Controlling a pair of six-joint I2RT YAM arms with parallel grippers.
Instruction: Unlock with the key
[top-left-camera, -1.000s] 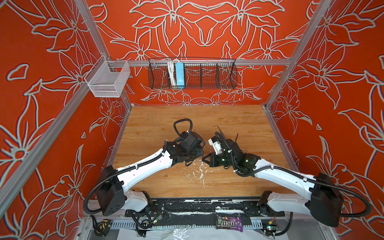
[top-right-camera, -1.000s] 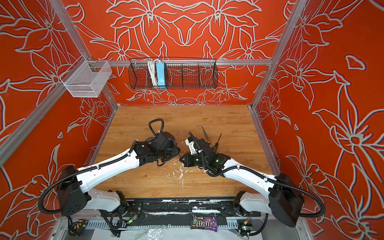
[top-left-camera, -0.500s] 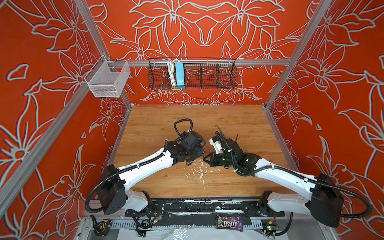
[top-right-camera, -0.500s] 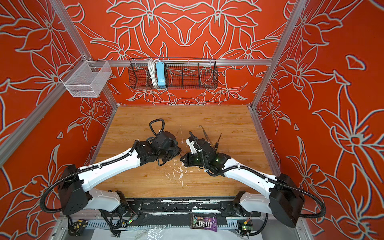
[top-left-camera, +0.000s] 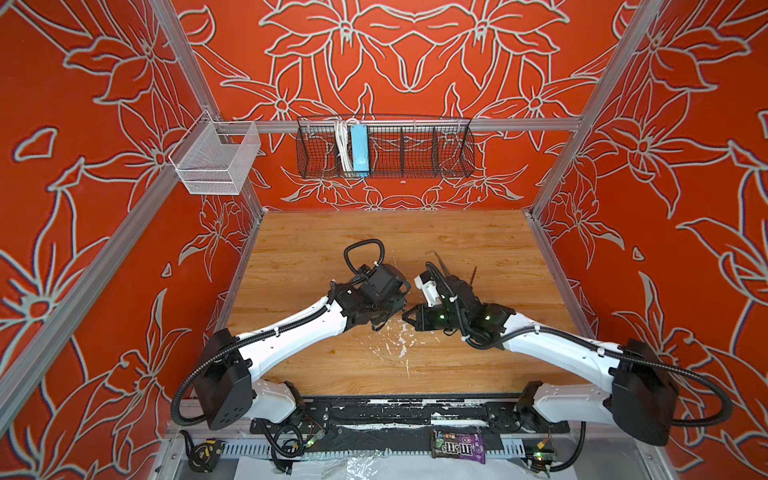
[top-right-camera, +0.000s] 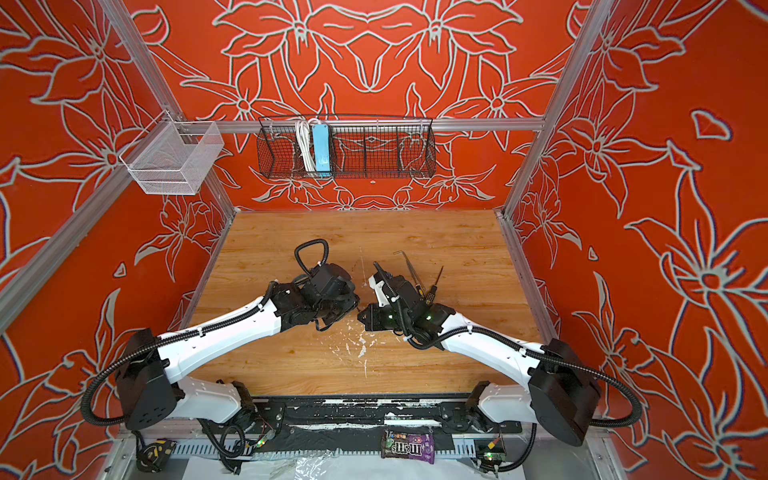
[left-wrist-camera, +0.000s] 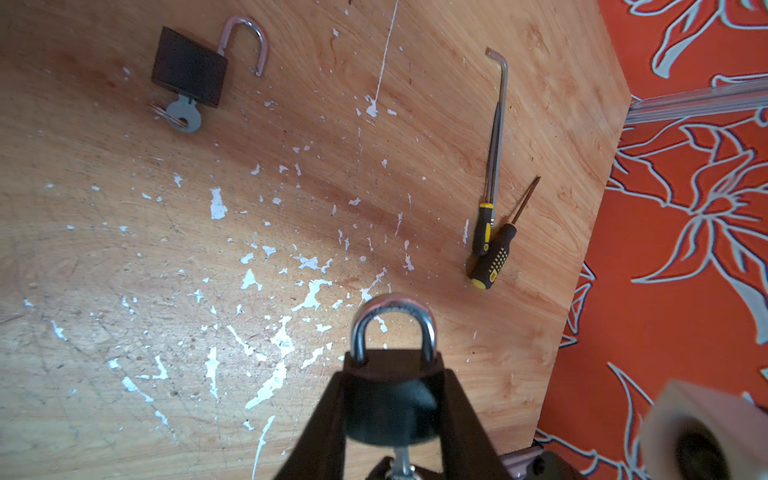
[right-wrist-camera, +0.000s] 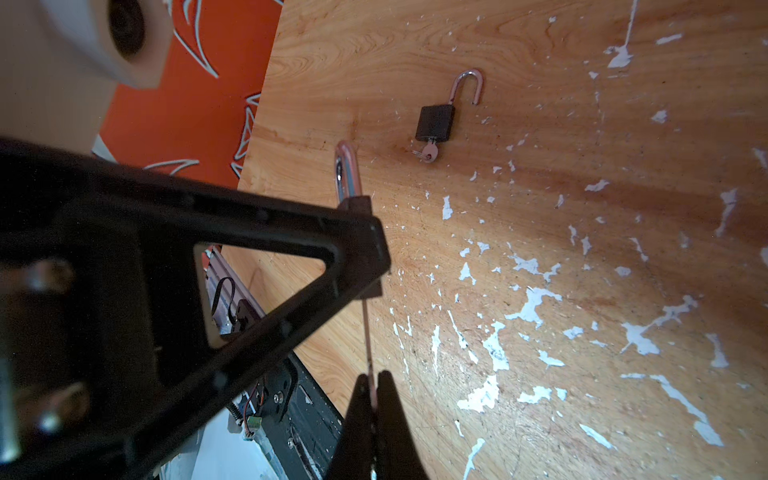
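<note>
In both top views the two arms meet over the middle of the worktop (top-left-camera: 374, 232); the grip itself is hidden there.

Left wrist: left jaws are part-open and clamped on the padlock (left-wrist-camera: 392, 409) body, held off the worktop with its shackle shut.

Right wrist: right jaws are pinched tight on the key (right-wrist-camera: 366, 332), whose tip is at the keyway; depth unclear.

You're at insert/turn, I'd say. Next you need a twist with the lock held firm.

Walls (top-left-camera: 415, 62): orange-red, pale grey flower outlines.
Table (top-left-camera: 415, 232): light wood grain, white chipped flecks.
Closed padlock (left-wrist-camera: 390, 368): black body, silver shackle, silver key (left-wrist-camera: 402, 461).
Open padlock (left-wrist-camera: 189, 66): dark brown body, silver shackle, grey second key (left-wrist-camera: 185, 114).
Screwdrivers (left-wrist-camera: 492, 257): black-and-yellow handles.
Far basket (top-left-camera: 451, 149): black wire.
</note>
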